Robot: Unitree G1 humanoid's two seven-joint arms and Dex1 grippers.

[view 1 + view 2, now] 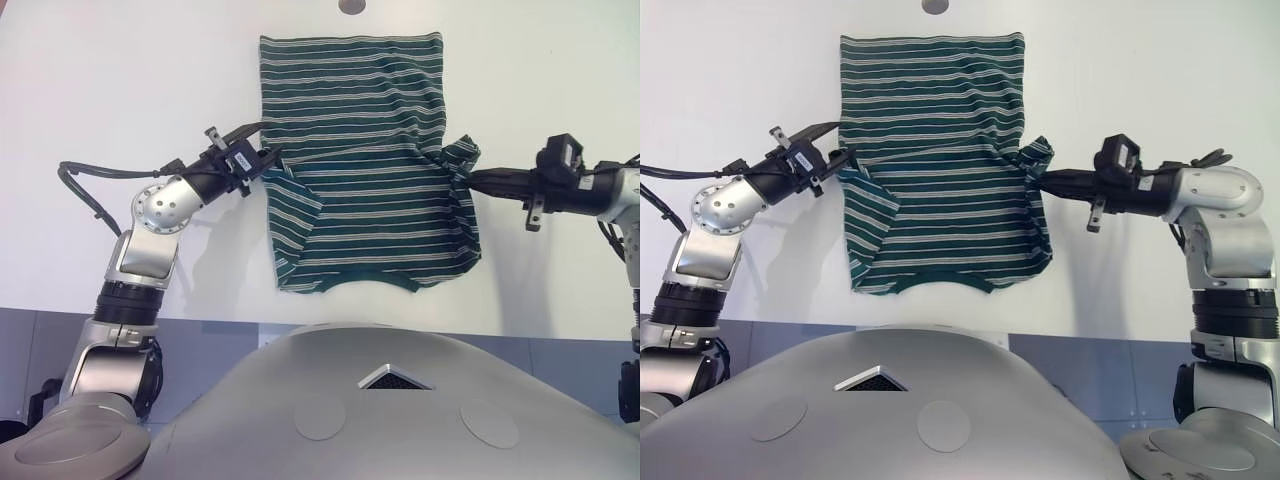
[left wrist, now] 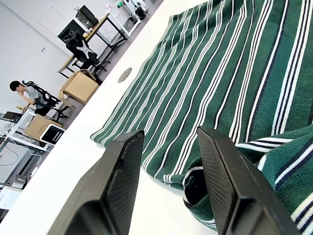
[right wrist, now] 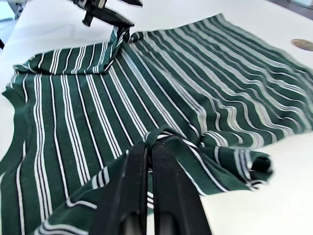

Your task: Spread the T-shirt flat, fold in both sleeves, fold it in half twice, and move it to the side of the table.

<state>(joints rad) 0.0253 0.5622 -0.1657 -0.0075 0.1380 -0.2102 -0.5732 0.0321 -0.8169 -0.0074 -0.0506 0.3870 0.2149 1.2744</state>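
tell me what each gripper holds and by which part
The right gripper holds the shirt, jaws shut on its right sleeve. The left gripper holds nothing: its jaws stand open at the left sleeve.

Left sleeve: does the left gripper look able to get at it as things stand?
Probably yes: the left gripper is open right at the edge of the left sleeve, with nothing between them.

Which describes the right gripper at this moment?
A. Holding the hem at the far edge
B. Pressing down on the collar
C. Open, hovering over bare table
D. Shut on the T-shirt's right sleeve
D: the right gripper has its fingers pressed together on a fold of the right sleeve of the striped T-shirt, at the shirt's side over the white table.
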